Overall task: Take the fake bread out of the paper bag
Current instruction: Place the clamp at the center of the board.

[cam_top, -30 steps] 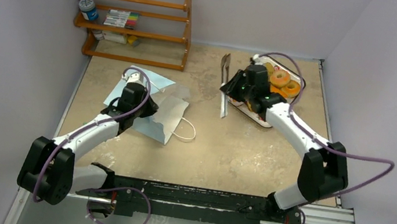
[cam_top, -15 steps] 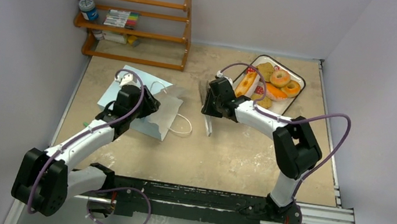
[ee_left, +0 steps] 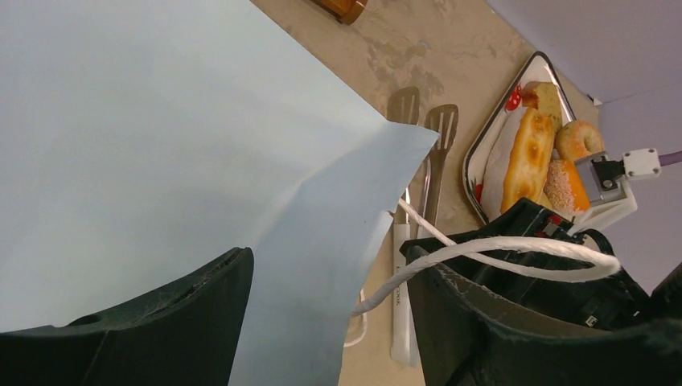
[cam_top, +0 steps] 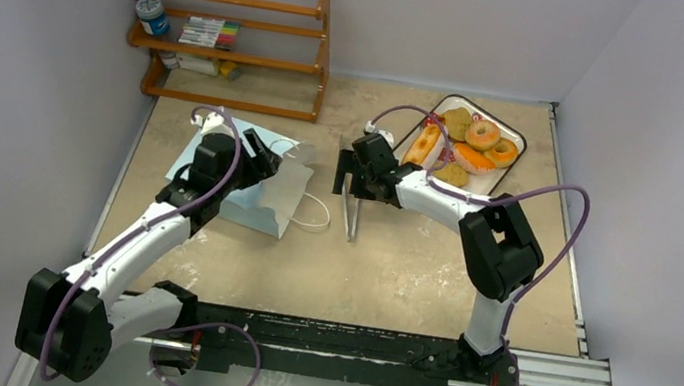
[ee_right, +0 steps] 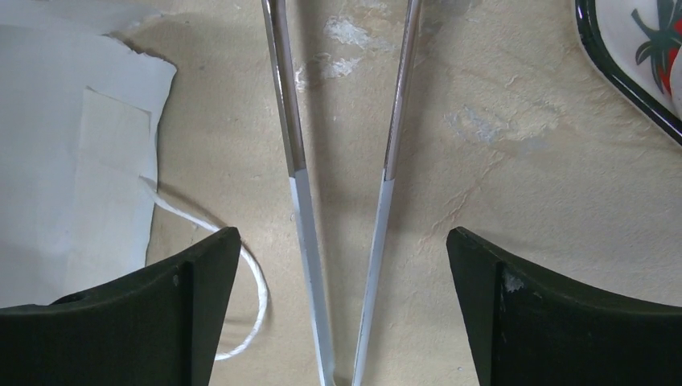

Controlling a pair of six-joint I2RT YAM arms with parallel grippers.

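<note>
Looking down from the top camera, I see the fake bread (cam_top: 466, 145) piled golden and orange on the tray (cam_top: 504, 124). It is well apart from the light blue paper bag (cam_top: 257, 196), which lies with its upper side raised to my left gripper (cam_top: 262, 157). My right gripper (cam_top: 346, 168), at the tray a second ago, now hangs over the tongs (cam_top: 352, 210).

On the left wrist, the fingers (ee_left: 145, 322) stand spread, and the bag's cord handle (ee_left: 499, 245) drapes across one.

On the right wrist, the fingers (ee_right: 161, 305) are wide apart, with the tongs flat on the table (ee_right: 499, 161) between them.
</note>
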